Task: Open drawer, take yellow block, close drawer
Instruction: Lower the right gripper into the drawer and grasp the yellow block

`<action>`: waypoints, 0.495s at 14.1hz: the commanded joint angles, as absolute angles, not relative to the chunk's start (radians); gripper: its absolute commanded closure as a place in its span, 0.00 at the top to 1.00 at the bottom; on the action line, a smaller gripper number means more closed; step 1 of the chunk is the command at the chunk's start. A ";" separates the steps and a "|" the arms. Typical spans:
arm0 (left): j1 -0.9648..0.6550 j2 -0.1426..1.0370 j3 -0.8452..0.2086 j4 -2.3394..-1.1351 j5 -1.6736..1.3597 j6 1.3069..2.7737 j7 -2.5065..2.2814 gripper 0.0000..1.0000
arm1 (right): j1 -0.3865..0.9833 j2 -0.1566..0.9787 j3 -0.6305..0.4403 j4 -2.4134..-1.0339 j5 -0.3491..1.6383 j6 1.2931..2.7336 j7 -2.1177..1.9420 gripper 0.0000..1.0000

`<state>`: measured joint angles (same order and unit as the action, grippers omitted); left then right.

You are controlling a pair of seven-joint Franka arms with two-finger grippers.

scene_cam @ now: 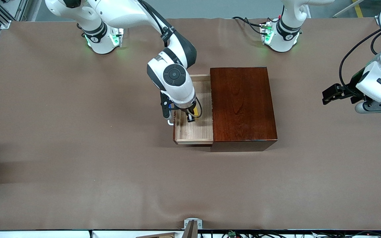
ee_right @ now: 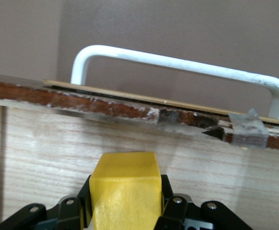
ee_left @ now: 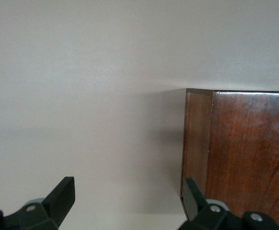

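The drawer (scene_cam: 193, 134) of the dark wooden box (scene_cam: 241, 102) is pulled out toward the right arm's end of the table, showing its pale floor (ee_right: 216, 163) and white bar handle (ee_right: 177, 64). My right gripper (scene_cam: 191, 118) reaches down into the drawer and is shut on the yellow block (ee_right: 125, 191), which sits between its black fingers (ee_right: 165, 194). A sliver of the yellow block (scene_cam: 195, 111) shows under the wrist. My left gripper (scene_cam: 329, 94) waits open over the table at the left arm's end, holding nothing; the box's corner (ee_left: 249, 153) lies ahead of it.
Brown cloth (scene_cam: 78, 148) covers the whole table. The wooden box stands mid-table with its handle (scene_cam: 170, 123) sticking out toward the right arm's end. A small bracket (scene_cam: 192, 224) sits at the table edge nearest the front camera.
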<state>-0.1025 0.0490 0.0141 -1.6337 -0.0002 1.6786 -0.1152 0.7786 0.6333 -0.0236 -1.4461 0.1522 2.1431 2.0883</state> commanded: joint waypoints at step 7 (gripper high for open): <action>-0.094 0.041 0.009 -1.641 -0.011 1.686 -0.115 1.00 | 0.730 0.433 -0.023 -1.437 0.147 1.976 1.973 0.00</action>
<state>-0.1023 0.0498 0.0144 -1.6354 -0.0002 1.6786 -0.1163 0.7680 0.5081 -0.0317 -1.4117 0.1521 2.0322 2.0360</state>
